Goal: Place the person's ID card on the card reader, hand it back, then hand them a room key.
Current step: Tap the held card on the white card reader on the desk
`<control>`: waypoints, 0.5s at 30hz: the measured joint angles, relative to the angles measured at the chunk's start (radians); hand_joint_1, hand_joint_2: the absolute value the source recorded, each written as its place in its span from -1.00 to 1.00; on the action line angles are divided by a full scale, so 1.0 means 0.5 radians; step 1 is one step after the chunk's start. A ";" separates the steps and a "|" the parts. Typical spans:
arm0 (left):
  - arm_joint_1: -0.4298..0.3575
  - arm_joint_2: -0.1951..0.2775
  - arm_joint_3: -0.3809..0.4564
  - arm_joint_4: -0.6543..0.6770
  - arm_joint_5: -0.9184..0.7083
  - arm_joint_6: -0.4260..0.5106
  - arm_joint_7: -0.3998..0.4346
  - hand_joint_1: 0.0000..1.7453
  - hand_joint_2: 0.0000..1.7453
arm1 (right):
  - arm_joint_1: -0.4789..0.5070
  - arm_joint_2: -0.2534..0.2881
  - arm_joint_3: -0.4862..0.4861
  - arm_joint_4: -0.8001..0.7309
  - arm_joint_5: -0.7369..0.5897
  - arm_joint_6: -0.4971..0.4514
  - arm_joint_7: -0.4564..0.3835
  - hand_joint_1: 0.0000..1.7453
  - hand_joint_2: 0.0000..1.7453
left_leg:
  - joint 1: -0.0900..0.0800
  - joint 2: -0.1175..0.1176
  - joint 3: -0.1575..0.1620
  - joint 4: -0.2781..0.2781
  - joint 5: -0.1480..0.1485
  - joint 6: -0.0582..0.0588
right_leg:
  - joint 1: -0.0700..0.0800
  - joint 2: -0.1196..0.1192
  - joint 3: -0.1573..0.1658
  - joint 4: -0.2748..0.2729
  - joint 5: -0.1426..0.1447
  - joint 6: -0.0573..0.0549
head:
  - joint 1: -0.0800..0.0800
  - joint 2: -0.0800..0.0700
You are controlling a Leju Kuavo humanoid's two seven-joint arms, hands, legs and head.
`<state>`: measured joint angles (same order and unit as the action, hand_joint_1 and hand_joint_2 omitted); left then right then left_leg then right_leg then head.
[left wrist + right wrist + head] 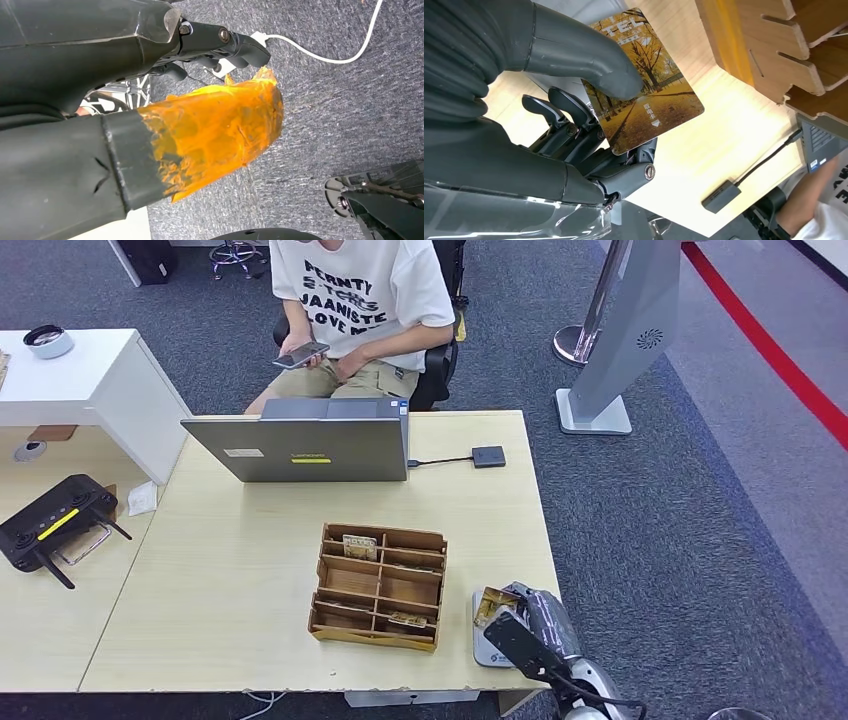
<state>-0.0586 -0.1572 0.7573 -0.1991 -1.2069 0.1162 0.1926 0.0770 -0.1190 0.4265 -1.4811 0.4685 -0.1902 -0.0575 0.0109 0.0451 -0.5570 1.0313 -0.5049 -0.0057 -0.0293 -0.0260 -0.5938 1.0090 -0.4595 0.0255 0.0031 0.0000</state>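
Card [644, 95] in the right hand [589, 125]: autumn-tree print, hotel lettering along one edge, so I read it as a room key card rather than an ID, though I cannot be sure from the print alone. Thumb pressed on its face, darker fingers [569, 107] behind it; a pinch, with most of the card standing free beyond the hand.

In the head view, the right hand [520, 615] sits at the counter's near right corner, over the grey card reader [488, 648], just right of the wooden compartment tray [378, 587]. Whether the card touches the reader I cannot tell; the hand covers it. Tray holds a card in a far-left compartment and another in a near-right one.

Left hand [220, 45] hangs below the counter [230, 570] over grey carpet, dark fingers open, nothing visible in them; orange film wraps the part beside it.

Person [355, 300] seated at the far side behind the laptop [300, 445], looking at a phone [298, 355], no hand held out.

Judgement: I take the step in hand as presenting the card to the card reader. Next move calls for holding the card down at the card reader. Risk: shallow pinch may slip.
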 joint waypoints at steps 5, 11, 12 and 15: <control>0.000 0.000 0.001 0.000 -0.005 0.000 0.000 -1.00 -1.00 | 0.000 -0.005 0.000 0.010 0.030 -0.016 0.018 1.00 1.00 | 0.000 0.000 0.000 0.000 0.000 0.000 | 0.000 0.000 0.000 0.000 0.000 0.000 | 0.000 0.000; 0.000 0.000 0.001 0.000 -0.010 0.000 0.000 -1.00 -1.00 | -0.001 -0.006 0.000 0.030 0.057 -0.019 0.029 1.00 1.00 | 0.000 0.000 0.000 0.000 0.000 0.000 | 0.000 0.000 0.000 0.000 0.000 0.000 | 0.000 0.000; 0.000 0.000 0.001 0.000 -0.011 0.000 0.000 -1.00 -1.00 | -0.001 -0.006 0.000 0.032 0.061 -0.020 0.031 1.00 1.00 | 0.000 0.000 0.000 0.000 0.000 0.000 | 0.000 0.000 0.000 0.000 0.000 0.000 | 0.000 0.000; 0.000 0.000 0.001 0.000 -0.013 0.000 0.000 -1.00 -1.00 | -0.004 -0.006 0.001 0.040 0.075 -0.022 0.039 1.00 1.00 | 0.000 0.000 0.000 0.000 0.000 0.000 | 0.000 0.000 0.000 0.000 0.000 0.000 | 0.000 0.000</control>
<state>-0.0586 -0.1572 0.7580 -0.1991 -1.2133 0.1162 0.1926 0.0750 -0.1221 0.4269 -1.4610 0.5058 -0.2014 -0.0382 0.0109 0.0451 -0.5570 1.0313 -0.5049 -0.0057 -0.0293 -0.0260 -0.5937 1.0090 -0.4595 0.0255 0.0031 0.0000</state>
